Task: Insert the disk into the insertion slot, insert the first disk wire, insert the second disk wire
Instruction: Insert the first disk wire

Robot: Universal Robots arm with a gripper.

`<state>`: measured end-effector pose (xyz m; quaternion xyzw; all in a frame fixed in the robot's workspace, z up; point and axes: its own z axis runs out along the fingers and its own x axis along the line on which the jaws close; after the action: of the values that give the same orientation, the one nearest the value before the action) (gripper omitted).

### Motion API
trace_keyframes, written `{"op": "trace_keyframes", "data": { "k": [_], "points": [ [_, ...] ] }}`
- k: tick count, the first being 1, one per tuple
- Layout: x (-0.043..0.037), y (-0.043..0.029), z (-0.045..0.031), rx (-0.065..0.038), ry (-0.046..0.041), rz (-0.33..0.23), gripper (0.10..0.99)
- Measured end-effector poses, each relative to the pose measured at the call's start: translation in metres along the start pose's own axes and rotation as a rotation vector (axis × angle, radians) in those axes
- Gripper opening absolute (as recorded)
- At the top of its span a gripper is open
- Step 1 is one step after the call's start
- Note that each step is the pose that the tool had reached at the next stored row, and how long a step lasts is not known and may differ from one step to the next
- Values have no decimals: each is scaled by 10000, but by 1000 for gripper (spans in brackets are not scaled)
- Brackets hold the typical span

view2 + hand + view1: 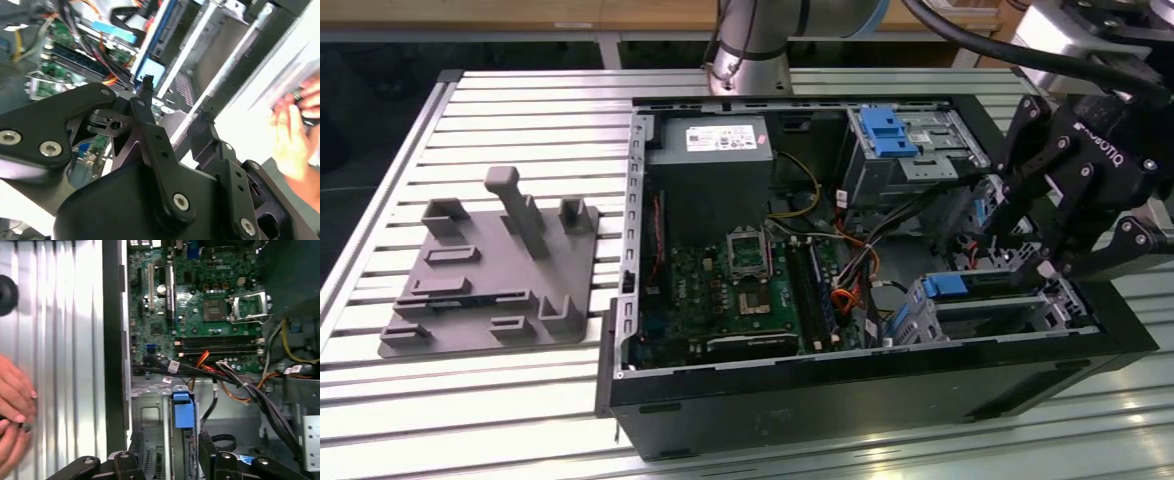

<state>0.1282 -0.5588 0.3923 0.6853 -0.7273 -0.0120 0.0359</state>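
Black gripper (170, 442), fingers spread apart, hovers just over the blue-framed disk (182, 412) sitting in the insertion slot (147, 415).

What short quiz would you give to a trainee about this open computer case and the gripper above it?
1. True or false: the gripper hangs over the grey fixture plate.
2. Where does the fixture plate lie? A: on the slatted table, at the exterior view's left of the computer case. B: inside the case. C: in the gripper.
3. Fill in: the disk has a plastic carrier coloured ____.

Key:
1. False. It hangs over the disk, inside the case.
2. A.
3. Blue.
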Motion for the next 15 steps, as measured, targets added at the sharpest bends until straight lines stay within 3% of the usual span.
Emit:
{"op": "trace_keyframes", "data": {
  "k": [3,5,9,15],
  "points": [
    [-50,-9,2,14,529,36,557],
    [-101,-19,-1,22,711,49,557],
    [-214,-60,-4,28,841,58,557],
    [-272,-207,-1,3,859,55,557]
  ]
}}
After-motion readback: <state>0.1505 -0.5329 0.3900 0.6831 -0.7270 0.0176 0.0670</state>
